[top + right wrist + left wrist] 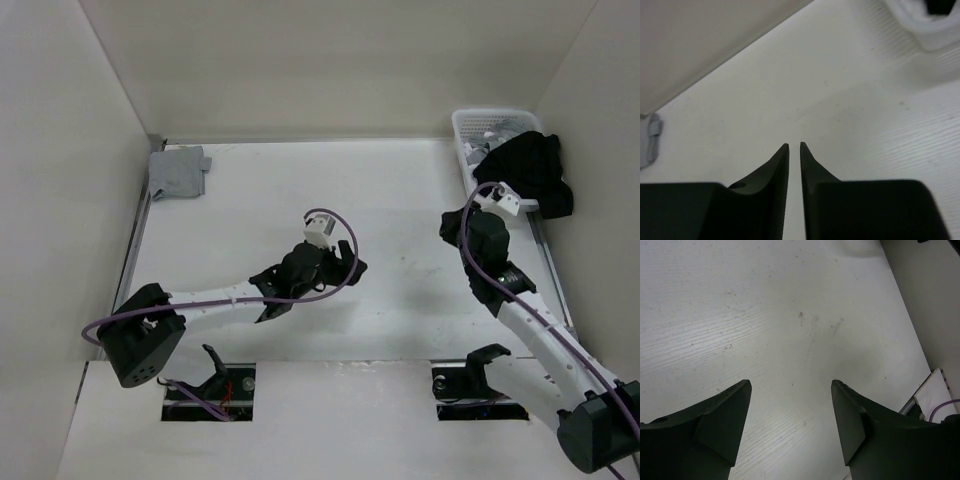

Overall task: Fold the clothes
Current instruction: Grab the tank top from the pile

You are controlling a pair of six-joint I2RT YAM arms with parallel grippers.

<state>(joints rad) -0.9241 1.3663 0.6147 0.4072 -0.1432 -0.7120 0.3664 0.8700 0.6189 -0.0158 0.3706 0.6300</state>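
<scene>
Left gripper [790, 385], jaws spread wide with nothing between, hovers over bare tabletop [400, 190] at mid-frame in the top view. I read it as parked, ready to take a hem once cloth arrives. Right gripper [794, 146] is barely apart, a thin slit and empty, right of centre just below the white basket [463, 128]. Black T-shirt [532, 170] is bunched at upper right, draped over the basket's near end, not spread and not folded – my guess is my right arm is there to fetch it. Small folded grey cloth [178, 172] sits upper left, well apart. Surface – white, faintly ribbed, lightly scuffed. Plain pale walls [320, 60] box it in on three sides.
</scene>
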